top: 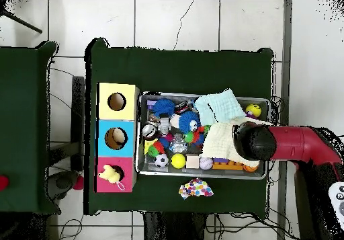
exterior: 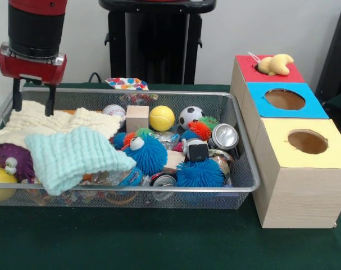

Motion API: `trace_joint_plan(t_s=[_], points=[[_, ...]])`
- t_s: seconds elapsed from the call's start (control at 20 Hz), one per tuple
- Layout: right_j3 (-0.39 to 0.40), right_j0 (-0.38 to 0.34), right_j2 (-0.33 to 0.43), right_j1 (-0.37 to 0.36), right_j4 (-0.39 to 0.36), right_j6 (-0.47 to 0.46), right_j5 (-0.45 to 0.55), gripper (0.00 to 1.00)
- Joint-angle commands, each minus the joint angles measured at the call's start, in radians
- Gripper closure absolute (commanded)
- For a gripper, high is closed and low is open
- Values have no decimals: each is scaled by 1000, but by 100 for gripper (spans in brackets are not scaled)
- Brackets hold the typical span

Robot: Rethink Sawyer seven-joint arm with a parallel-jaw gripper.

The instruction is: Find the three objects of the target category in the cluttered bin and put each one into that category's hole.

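One pale yellow plush lies on red-faced hole, far end from gripper. Gripper spread, empty, hovers over cream cloth at bin corner. Tiger hidden, likely under cloths.

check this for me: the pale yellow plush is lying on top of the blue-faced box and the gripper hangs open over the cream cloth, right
Not quite. The front view shows the pale yellow plush on the red-faced box, at its hole, not the blue one. The rest holds: the gripper hangs open over the cream cloth.
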Motion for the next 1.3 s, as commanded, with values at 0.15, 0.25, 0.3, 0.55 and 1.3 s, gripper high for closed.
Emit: trace_joint_plan(t_s=[0.15, 0.25, 0.3, 0.55, 1.3], points=[[-29, 54, -13, 50, -19, -94, 158, 0], [-47, 61, -27, 65, -39, -83, 145, 0], [-54, 65, -33, 73, -45, -81, 144, 0], [-89, 88, -64, 98, -94, -111, 143, 0], [-173, 126, -52, 99, -251, -202, 68, 0]])
